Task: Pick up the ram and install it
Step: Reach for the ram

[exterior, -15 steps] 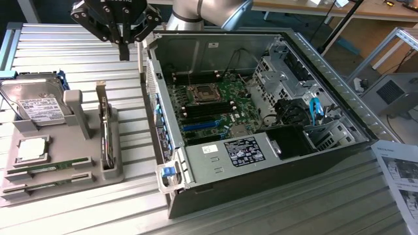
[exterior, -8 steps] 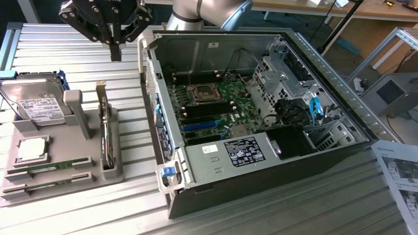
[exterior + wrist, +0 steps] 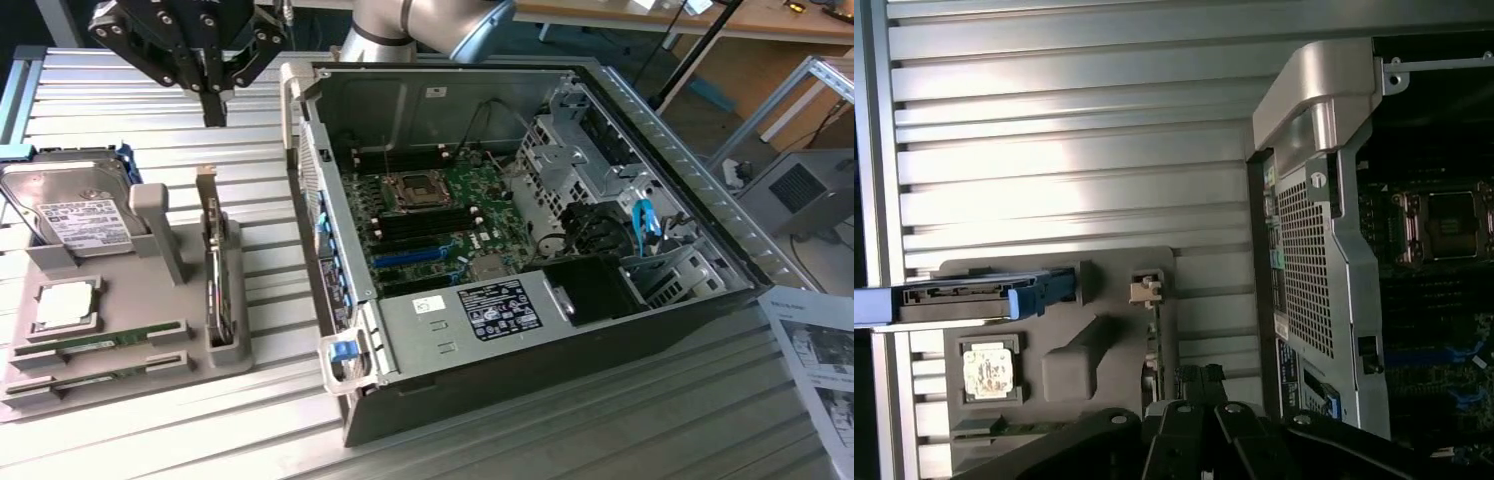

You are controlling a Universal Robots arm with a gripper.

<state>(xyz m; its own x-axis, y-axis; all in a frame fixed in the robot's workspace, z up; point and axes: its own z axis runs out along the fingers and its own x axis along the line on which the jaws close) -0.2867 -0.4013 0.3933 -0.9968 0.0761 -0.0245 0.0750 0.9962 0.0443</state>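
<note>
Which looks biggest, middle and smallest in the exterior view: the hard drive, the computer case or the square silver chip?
1. computer case, by far the largest
2. hard drive
3. square silver chip, the smallest

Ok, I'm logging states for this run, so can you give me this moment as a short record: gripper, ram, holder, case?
gripper: above the slatted table, past the holder's far end in the exterior view, apart from the holder and the case
ram stick: standing on edge in a holder slot, not picked up
twin stick: standing in the next slot, parallel to it
holder: grey, on the exterior view's left; also carries a hard drive and a processor chip
computer case: open, motherboard exposed
</note>
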